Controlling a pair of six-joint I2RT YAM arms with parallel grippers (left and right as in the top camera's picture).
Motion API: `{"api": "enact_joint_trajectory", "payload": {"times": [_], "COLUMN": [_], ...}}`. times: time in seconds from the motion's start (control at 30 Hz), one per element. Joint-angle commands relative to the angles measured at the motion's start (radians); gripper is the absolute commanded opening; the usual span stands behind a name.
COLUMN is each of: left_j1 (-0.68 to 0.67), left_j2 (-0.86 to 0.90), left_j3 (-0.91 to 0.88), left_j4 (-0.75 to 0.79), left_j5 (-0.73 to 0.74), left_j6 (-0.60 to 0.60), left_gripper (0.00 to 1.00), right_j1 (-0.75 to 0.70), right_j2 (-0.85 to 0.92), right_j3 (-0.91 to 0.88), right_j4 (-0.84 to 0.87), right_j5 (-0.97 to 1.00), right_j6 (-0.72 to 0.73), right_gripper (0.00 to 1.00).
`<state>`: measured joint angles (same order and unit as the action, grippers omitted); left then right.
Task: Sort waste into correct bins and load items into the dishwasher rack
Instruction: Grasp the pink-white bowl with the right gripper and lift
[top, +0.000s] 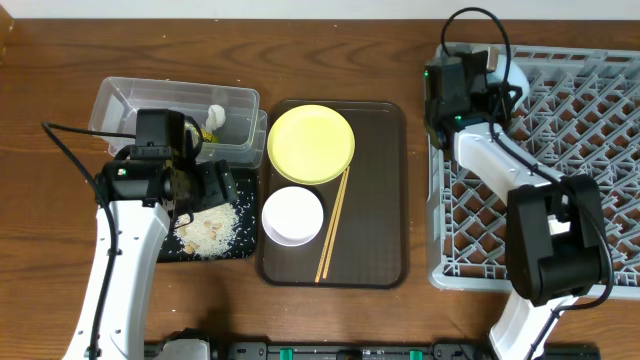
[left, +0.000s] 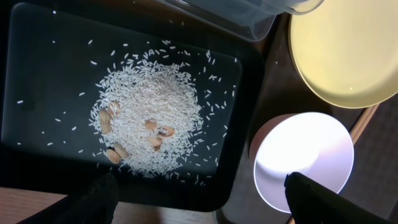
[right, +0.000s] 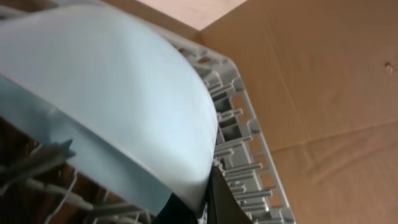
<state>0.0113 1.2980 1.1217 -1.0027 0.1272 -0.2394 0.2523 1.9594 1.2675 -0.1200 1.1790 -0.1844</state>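
My left gripper (top: 205, 185) (left: 199, 186) is open and empty, over the black tray (top: 245, 200) (left: 37, 74), which holds a pile of rice scraps (top: 210, 228) (left: 152, 118). The white bowl (top: 293, 215) (left: 305, 155), yellow plate (top: 311, 143) (left: 348, 50) and chopsticks (top: 333, 225) (left: 364, 121) lie on the brown tray (top: 380, 200). The clear tub (top: 130, 100) holds the tissue wad (top: 216, 115) and wrapper (top: 207, 133). My right gripper (top: 490, 85) (right: 208, 186) is shut on the rim of the light-blue bowl (right: 112, 93) (top: 510, 78) at the grey rack's (top: 590, 130) (right: 249, 124) far left corner. The cup is out of view.
The brown tray sits between the bins and the rack. A few tan nut-like bits (left: 155, 134) lie in the rice. The rack's upright pegs (right: 242, 171) stand right beside the bowl's rim. Wooden tabletop (top: 60, 60) surrounds everything.
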Motion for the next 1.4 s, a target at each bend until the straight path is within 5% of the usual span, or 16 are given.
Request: {"api": "enact_joint_trajectory", "payload": {"times": [0.0, 0.23, 0.4, 0.57, 0.8, 0.93, 1.2, 1.37], "left_j1": [0.005, 0.005, 0.005, 0.005, 0.005, 0.014, 0.084, 0.096], "left_j2": [-0.005, -0.005, -0.005, -0.005, -0.005, -0.005, -0.005, -0.005], "left_j3": [-0.005, -0.005, -0.005, -0.005, -0.005, -0.005, -0.005, -0.005], "left_j4": [-0.003, -0.003, -0.003, -0.003, -0.024, -0.067, -0.079, -0.085], "left_j5": [-0.008, -0.008, -0.008, -0.008, -0.098, -0.219, -0.233, -0.233], "left_j6": [-0.010, -0.010, -0.010, -0.009, -0.122, -0.218, -0.230, -0.230], "left_gripper": [0.88, 0.88, 0.88, 0.88, 0.88, 0.88, 0.89, 0.89], "right_j1": [0.043, 0.047, 0.050, 0.063, 0.105, 0.192, 0.370, 0.433], "right_j2": [-0.006, -0.127, -0.271, -0.421, -0.446, -0.388, -0.208, -0.087], "right_j3": [-0.004, -0.003, -0.003, -0.003, -0.006, -0.006, -0.007, -0.007], "right_j4": [-0.084, -0.280, -0.311, -0.322, -0.328, -0.377, -0.440, -0.453], "right_j5": [-0.091, -0.376, -0.495, -0.890, -1.487, -1.517, -1.512, -1.498], "right_j6": [0.149, 0.293, 0.292, 0.292, 0.314, 0.334, 0.348, 0.427], "right_gripper": [0.04, 0.28, 0.60, 0.73, 0.68, 0.68, 0.68, 0.55]}}
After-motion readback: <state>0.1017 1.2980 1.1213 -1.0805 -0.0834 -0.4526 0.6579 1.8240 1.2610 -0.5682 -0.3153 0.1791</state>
